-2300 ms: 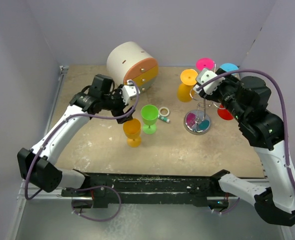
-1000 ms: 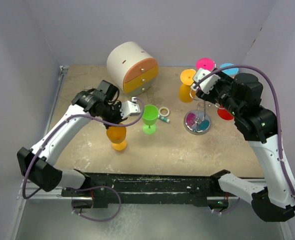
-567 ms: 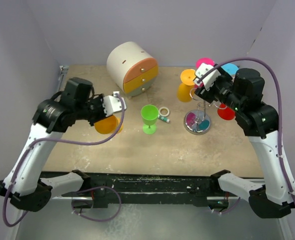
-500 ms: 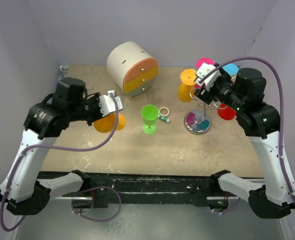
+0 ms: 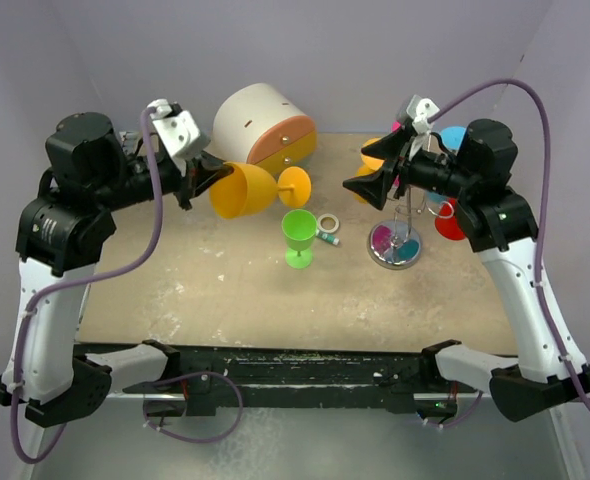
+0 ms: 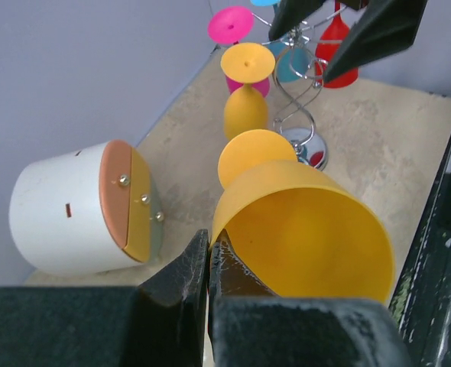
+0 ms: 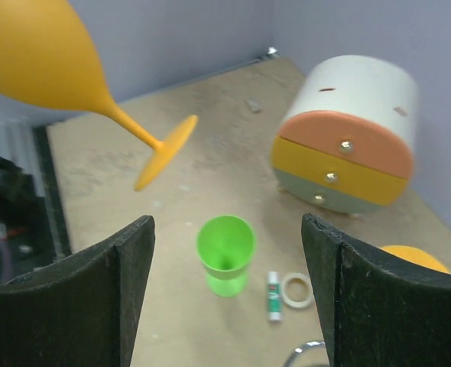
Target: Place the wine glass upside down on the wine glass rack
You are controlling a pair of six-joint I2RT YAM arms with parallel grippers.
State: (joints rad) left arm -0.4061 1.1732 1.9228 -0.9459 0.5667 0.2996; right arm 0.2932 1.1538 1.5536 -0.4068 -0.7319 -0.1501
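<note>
Six stemmed glasses are counted, two of them orange. At the far left, the left gripper is raised above the table. Its fingers are clamped together on the rim of the orange wine glass, which is held on its side with the foot toward three o'clock. One white round drawer box with three drawer fronts is seen at about twelve o'clock from that glass. One green glass is stood upright on the table at five o'clock from the held glass. One tape ring and one small tube are laid just beside it, toward three o'clock.

Farther right, the one wine glass rack is stood, and four glasses are hung on it upside down: one hung orange glass, one pink glass, one blue glass and one red glass. The right gripper is held in the air at the rack's ten o'clock side, its fingers spread wide apart.

The tabletop is mottled beige, and it is enclosed on three sides by pale lilac walls.
</note>
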